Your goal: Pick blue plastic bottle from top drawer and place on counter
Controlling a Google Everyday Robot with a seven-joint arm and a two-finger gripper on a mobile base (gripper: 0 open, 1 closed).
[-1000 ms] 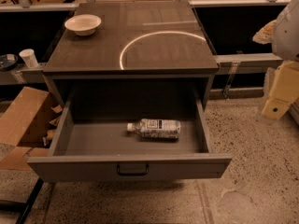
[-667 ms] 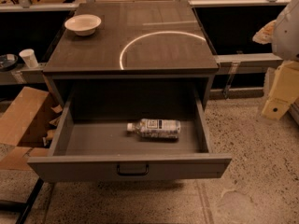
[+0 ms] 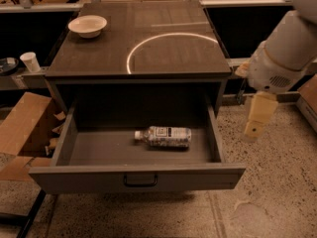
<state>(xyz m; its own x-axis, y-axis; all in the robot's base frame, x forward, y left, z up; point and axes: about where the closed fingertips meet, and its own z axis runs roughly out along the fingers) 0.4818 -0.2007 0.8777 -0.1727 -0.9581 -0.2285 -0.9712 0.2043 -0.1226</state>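
Inside the pulled-out wide grey metal top drawer (image 3: 136, 177), the small clear crinkled blue plastic bottle (image 3: 163, 137) lies on its side, white cap pointing left. Cream round bowl (image 3: 87, 25) sits back-left on the flat dark grey-brown counter (image 3: 99, 58). Cream gripper (image 3: 257, 120) hangs right of the drawer, apart from the bottle; whether it is apart or together, cannot tell.

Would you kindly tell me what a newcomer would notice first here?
The open top drawer draws the eye, with the blue plastic bottle lying on its side alone near the middle. Above it, the counter shows a bright white arc, with a cream bowl at its far left corner. The gripper hangs at the right, outside the drawer, apart from the bottle.
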